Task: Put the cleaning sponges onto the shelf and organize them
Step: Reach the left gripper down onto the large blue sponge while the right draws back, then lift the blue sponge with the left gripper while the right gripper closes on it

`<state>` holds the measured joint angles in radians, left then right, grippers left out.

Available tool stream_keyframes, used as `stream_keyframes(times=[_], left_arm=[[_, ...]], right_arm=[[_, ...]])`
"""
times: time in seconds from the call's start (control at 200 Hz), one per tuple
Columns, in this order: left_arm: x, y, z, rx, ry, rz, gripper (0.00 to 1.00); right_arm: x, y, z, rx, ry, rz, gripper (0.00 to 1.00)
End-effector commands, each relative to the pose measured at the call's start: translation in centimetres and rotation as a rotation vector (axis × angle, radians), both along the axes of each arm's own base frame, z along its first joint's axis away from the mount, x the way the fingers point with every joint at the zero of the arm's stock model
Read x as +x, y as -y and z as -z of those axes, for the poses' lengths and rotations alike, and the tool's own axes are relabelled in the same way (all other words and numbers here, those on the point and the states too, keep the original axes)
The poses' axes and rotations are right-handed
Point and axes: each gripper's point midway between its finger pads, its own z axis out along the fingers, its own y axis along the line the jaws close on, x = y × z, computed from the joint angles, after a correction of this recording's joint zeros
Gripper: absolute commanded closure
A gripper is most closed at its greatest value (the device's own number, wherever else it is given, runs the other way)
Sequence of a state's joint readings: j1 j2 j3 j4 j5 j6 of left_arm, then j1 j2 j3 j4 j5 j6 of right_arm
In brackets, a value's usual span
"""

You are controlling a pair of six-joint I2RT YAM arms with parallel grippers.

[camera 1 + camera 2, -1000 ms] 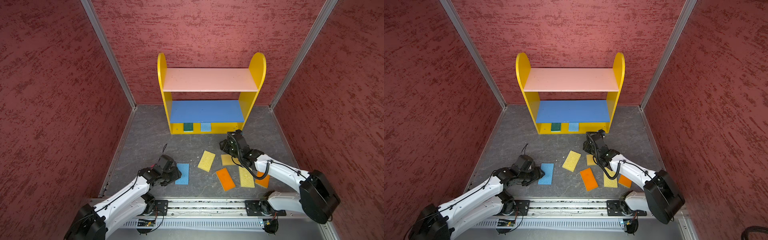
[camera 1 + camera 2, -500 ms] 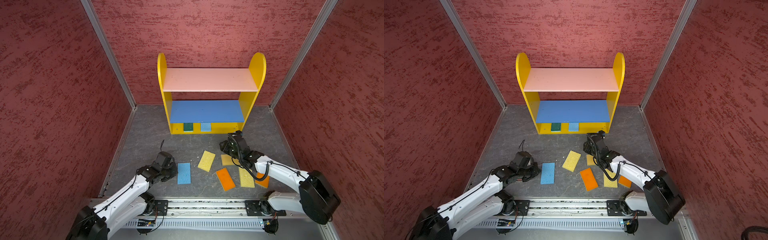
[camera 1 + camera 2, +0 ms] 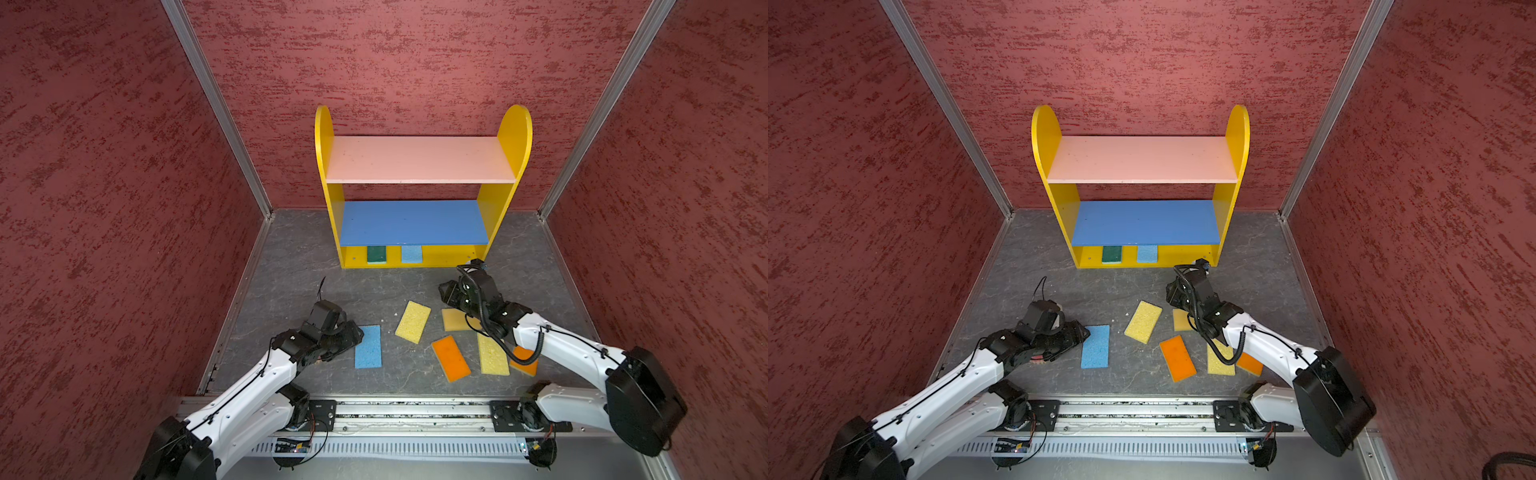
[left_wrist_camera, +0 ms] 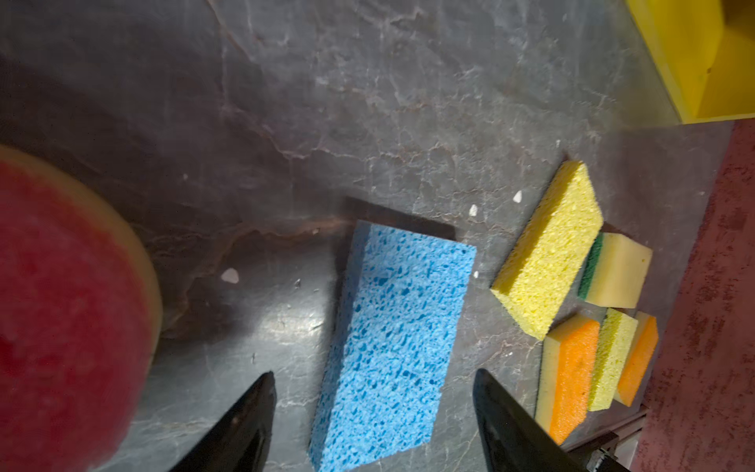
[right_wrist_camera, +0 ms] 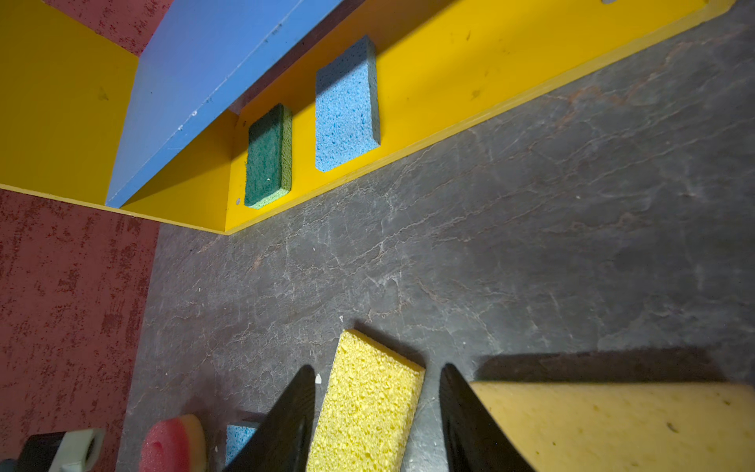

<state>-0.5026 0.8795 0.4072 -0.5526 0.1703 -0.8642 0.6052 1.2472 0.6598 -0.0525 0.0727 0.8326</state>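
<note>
Now my left gripper point(image 4: 374, 372) stands open and empty, just beside a blue sponge point(image 3: 368, 347) lying flat on the grey floor point(image 3: 291, 266). My right gripper point(image 5: 378, 367) is also open, holding nothing, near a yellow sponge point(image 3: 412, 321). At the back wall stands the shelf point(image 3: 515, 137). A green sponge point(image 3: 376, 254) and a second blue sponge point(image 3: 411, 254) lie side by side on its yellow base.

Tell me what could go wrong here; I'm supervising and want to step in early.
The right hand, open, hovers well above the table, clear of the yellow and pale sponges: closing now would catch nothing. The left hand, open, sits at one end of the blue sponge: gripped there, it may twist.
</note>
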Motion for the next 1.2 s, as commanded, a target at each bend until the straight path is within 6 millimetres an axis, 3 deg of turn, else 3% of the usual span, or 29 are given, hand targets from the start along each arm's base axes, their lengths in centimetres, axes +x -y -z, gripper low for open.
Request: stream_keyframes(times=[0.0, 0.12, 0.205, 0.311, 0.441, 0.571, 0.621, 0.706, 0.867, 0.997, 1.197], left_arm=[[0.3, 0.7, 0.6, -0.014, 0.005, 0.01, 0.24], [0.6, 1.4, 1.3, -0.016, -0.003, 0.021, 0.29], [0.8, 1.7, 1.7, -0.014, -0.005, 0.026, 0.38], [1.0, 1.8, 2.3, -0.01, -0.016, 0.025, 0.62], [0.9, 1.8, 3.0, 0.004, -0.034, 0.03, 0.76], [1.1, 1.8, 3.0, 0.014, -0.039, 0.03, 0.98], [1.3, 1.9, 2.6, 0.014, -0.029, 0.028, 1.0], [2.2, 2.0, 1.2, 0.023, 0.005, 0.033, 1.0], [4.7, 2.2, -3.8, 0.037, 0.128, 0.04, 1.0], [6.9, 2.6, -8.1, -0.021, 0.226, 0.017, 1.0], [9.0, 3.9, -11.6, -0.085, 0.298, 0.014, 1.0]], right_arm=[[0.1, 0.0, -0.6, 0.006, 0.012, 0.006, 0.49], [0.1, 0.0, -0.6, 0.003, 0.013, 0.007, 0.48], [0.0, 0.4, -0.4, 0.004, 0.009, 0.026, 0.49], [0.0, 0.4, -0.3, 0.012, 0.008, 0.03, 0.48], [0.0, 0.7, -0.2, 0.008, 0.005, 0.049, 0.49], [0.1, 0.7, -0.3, 0.002, 0.009, 0.046, 0.48], [0.2, 0.6, -0.5, 0.006, 0.014, 0.045, 0.48], [0.4, 0.3, -1.3, 0.011, 0.038, 0.03, 0.48], [0.6, -0.1, -3.9, -0.008, 0.121, -0.011, 0.46], [0.4, -2.4, -5.5, 0.011, 0.171, -0.126, 0.44], [-1.5, -8.2, -6.5, 0.089, 0.203, -0.34, 0.37]])
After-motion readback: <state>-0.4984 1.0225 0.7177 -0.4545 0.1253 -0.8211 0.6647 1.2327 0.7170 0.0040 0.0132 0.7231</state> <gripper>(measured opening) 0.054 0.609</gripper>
